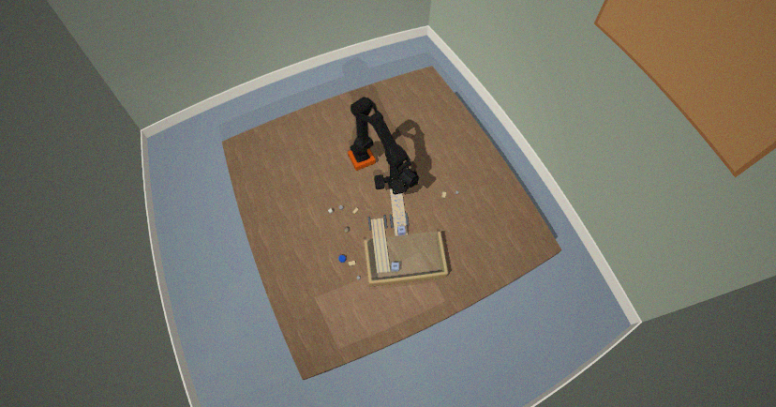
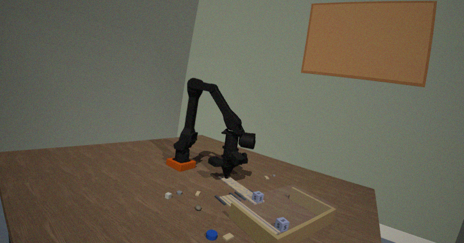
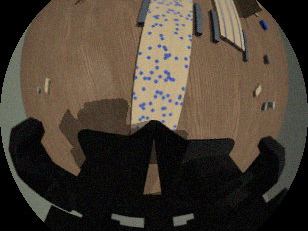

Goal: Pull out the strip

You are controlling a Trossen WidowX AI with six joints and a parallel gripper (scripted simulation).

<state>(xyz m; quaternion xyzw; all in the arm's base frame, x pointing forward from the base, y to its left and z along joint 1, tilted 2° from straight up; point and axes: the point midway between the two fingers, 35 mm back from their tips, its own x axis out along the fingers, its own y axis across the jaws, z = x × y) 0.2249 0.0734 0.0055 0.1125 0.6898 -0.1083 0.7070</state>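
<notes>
A cream strip with blue dots point(image 1: 398, 208) point(image 2: 238, 186) point(image 3: 162, 67) lies on the table, running from my fingertips toward the wooden tray point(image 1: 443, 254) point(image 2: 324, 209). A pale blue labelled cube point(image 1: 401, 230) point(image 2: 258, 196) rests on the strip's far end, just outside the tray's open side. A second labelled cube point(image 1: 395, 265) point(image 2: 281, 224) sits inside the tray near its front wall, beside a striped strip point(image 1: 379, 244) point(image 3: 226, 10). My gripper point(image 1: 396, 191) point(image 2: 226, 176) point(image 3: 154, 123) points straight down at table level and is shut on the near end of the dotted strip.
Dark guide bars point(image 2: 221, 200) point(image 3: 198, 21) flank the strips at the tray mouth. Small scattered bits lie to the left: a white block point(image 2: 168, 195), a grey pebble point(image 2: 198, 207), a blue disc point(image 1: 342, 258) point(image 2: 211, 234). The arm's orange base point(image 1: 361, 159) point(image 2: 181, 164) stands behind.
</notes>
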